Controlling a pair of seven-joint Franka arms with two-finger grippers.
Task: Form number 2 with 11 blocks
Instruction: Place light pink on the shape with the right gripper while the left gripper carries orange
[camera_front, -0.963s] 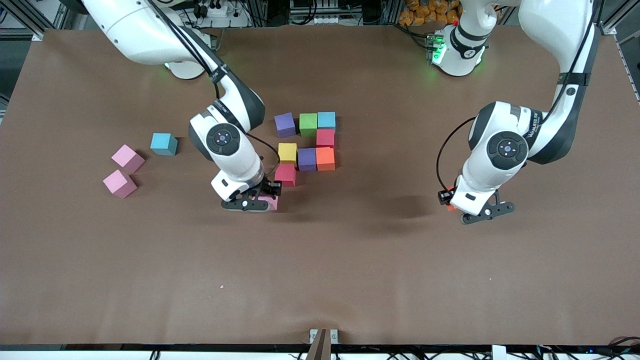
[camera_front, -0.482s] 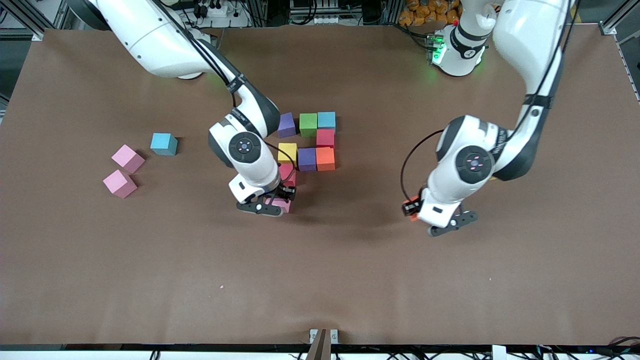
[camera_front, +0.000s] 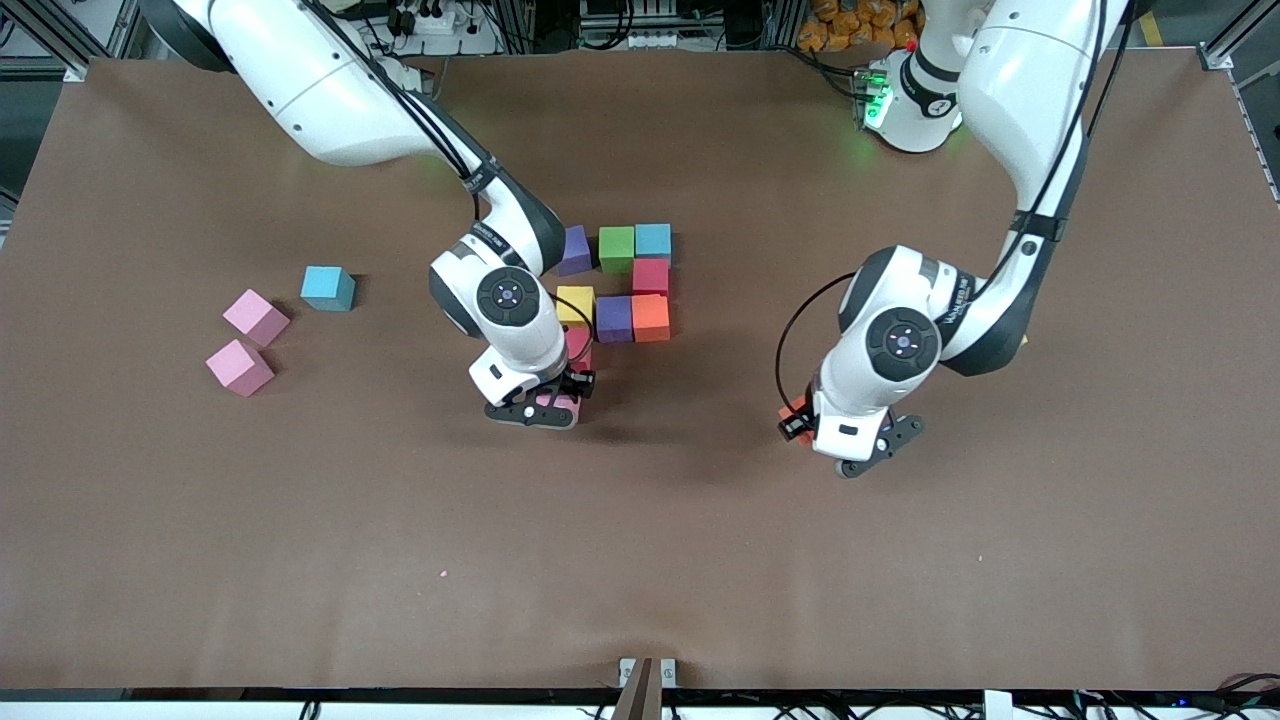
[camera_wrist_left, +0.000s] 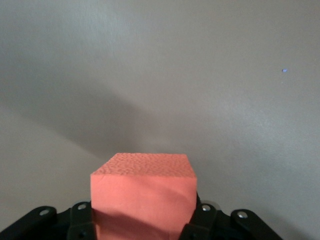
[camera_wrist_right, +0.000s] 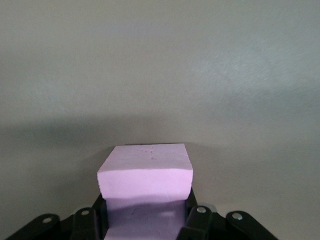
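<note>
Both arms shifted toward table centre, right gripper clamped on matte pink cube beside red block (partly hidden), left gripper gripping orange cube above bare table.

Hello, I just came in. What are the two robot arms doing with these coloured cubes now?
They are laying foam blocks out as a figure in the middle of the table. The right end effector is shut on a pink block, just nearer the camera than the red block at the figure's edge. The left end effector is shut on an orange block over bare table toward the left arm's end. Two pink blocks and a light blue block lie loose toward the right arm's end.
</note>
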